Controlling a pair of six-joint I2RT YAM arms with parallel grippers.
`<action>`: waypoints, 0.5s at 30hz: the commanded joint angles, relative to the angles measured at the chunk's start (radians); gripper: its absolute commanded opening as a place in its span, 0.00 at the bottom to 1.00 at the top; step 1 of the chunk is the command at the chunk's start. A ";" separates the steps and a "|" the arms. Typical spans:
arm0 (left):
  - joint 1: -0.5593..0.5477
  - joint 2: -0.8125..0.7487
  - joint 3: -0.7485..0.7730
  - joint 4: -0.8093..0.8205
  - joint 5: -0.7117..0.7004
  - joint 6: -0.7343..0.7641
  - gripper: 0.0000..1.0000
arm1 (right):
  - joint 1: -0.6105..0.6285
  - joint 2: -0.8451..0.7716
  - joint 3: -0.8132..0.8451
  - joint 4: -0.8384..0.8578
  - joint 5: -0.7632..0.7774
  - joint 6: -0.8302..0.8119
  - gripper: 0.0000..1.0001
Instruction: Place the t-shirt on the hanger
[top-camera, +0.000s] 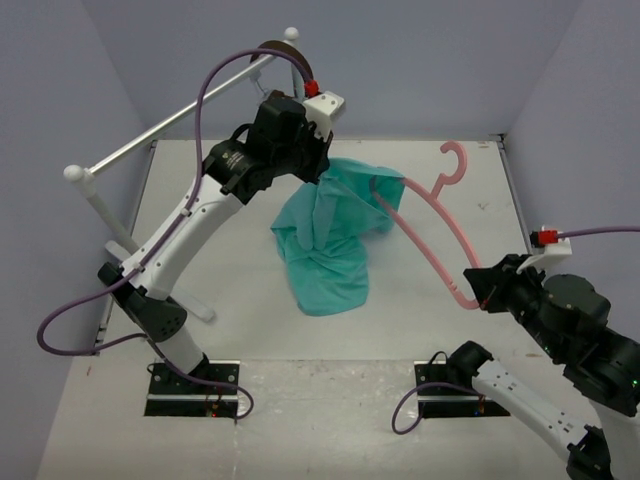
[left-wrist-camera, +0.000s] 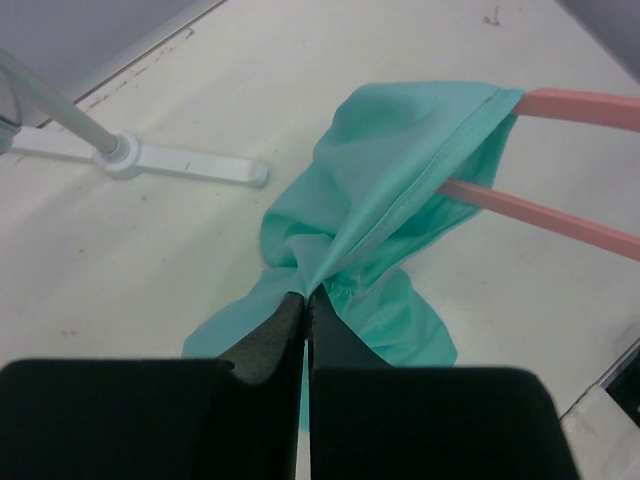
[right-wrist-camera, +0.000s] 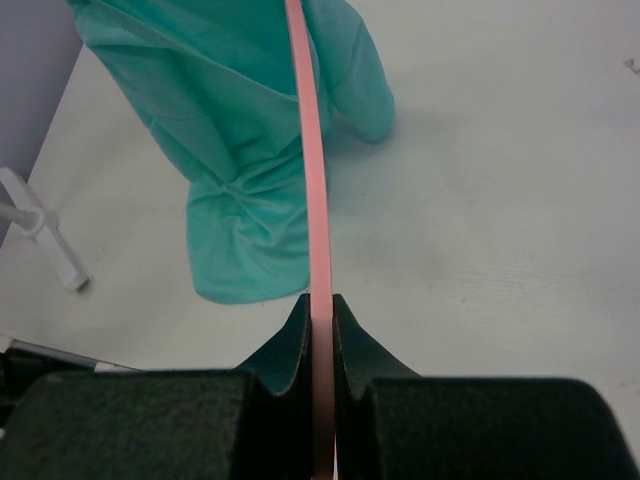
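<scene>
The teal t-shirt (top-camera: 325, 240) hangs bunched above the table, its lower part resting on the tabletop. My left gripper (top-camera: 318, 170) is shut on a gathered edge of the t-shirt (left-wrist-camera: 370, 200) and holds it up. The pink hanger (top-camera: 440, 235) has one arm pushed into the shirt's opening (left-wrist-camera: 560, 215); its hook points to the back right. My right gripper (top-camera: 480, 292) is shut on the hanger's near end (right-wrist-camera: 316, 200) and holds it off the table. The t-shirt also shows in the right wrist view (right-wrist-camera: 235, 150), left of the hanger.
A silver rail (top-camera: 170, 125) on white stands runs along the back left, with brown headphones (top-camera: 285, 50) at its far end. The stand's white foot (left-wrist-camera: 170, 160) lies on the table left of the shirt. Grey walls enclose the table.
</scene>
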 joint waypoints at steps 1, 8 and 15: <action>-0.013 -0.011 -0.022 0.099 0.134 -0.036 0.00 | -0.003 0.009 -0.025 0.019 0.032 0.005 0.00; -0.131 -0.059 -0.121 0.180 0.172 -0.076 0.00 | -0.003 0.100 -0.075 0.172 0.208 0.090 0.00; -0.178 -0.123 -0.244 0.258 0.162 -0.134 0.00 | -0.003 0.118 -0.124 0.366 0.302 0.160 0.00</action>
